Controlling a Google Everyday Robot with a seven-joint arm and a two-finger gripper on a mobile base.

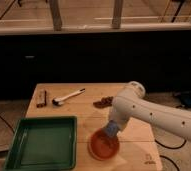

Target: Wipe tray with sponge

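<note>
A green tray [41, 142] lies at the front left of the wooden table [89, 107]. An orange bowl [104, 145] sits to its right near the front edge. My white arm reaches in from the right, and my gripper [110, 131] hangs over the bowl's far rim, with something pale blue at its tip. That blue piece may be the sponge, but I cannot tell. The gripper is to the right of the tray, apart from it.
A white-handled brush [68, 96] and a small brown bar [42, 99] lie at the back left of the table. A dark brown clump [103, 102] lies at the back middle. Cables run on the floor at both sides.
</note>
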